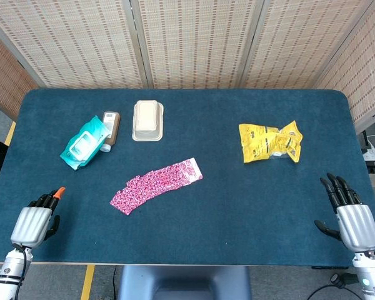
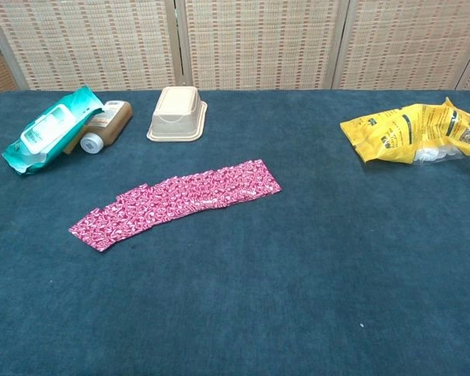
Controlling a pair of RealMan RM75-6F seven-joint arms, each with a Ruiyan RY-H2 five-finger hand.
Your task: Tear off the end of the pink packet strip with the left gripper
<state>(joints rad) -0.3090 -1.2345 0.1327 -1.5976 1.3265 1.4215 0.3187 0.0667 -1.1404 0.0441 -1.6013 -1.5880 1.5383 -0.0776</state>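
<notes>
Left hand (image 1: pixel 33 224): fingers curled inward, close together, with nothing in them. One fingertip carries an orange cap. The hand rests at the table's near-left corner, at 8 o'clock from the table centre, and shows in the head view only.

Right hand (image 1: pixel 353 220): fingers (image 1: pixel 337 187) extended and spread apart, thumb out to the side, holding nothing. It sits at the near-right corner, at 4 o'clock from the table centre, also in the head view only.

Pink strip (image 1: pixel 155 184): lies flat on the blue table (image 1: pixel 237 219), just left of centre, running diagonally from 8 o'clock up to 2 o'clock. Both hands are well apart from it. The strip is whole; no end is torn off. Its lower end points toward the left hand.

Beyond the strip, at 11 o'clock from it:
- Teal wipes pack (image 1: pixel 83 143), lying flat.
- Brown bottle (image 1: pixel 110 129), on its side, touching the right edge of the wipes pack.
- Beige tray (image 1: pixel 148 120), upside down, just right of the bottle, apart from it.

At 2 o'clock from the strip, well apart: yellow bag (image 1: pixel 269 142), crumpled, with a clear part at its right end.

Behind the table: woven panel screens (image 1: pixel 200 40).
</notes>
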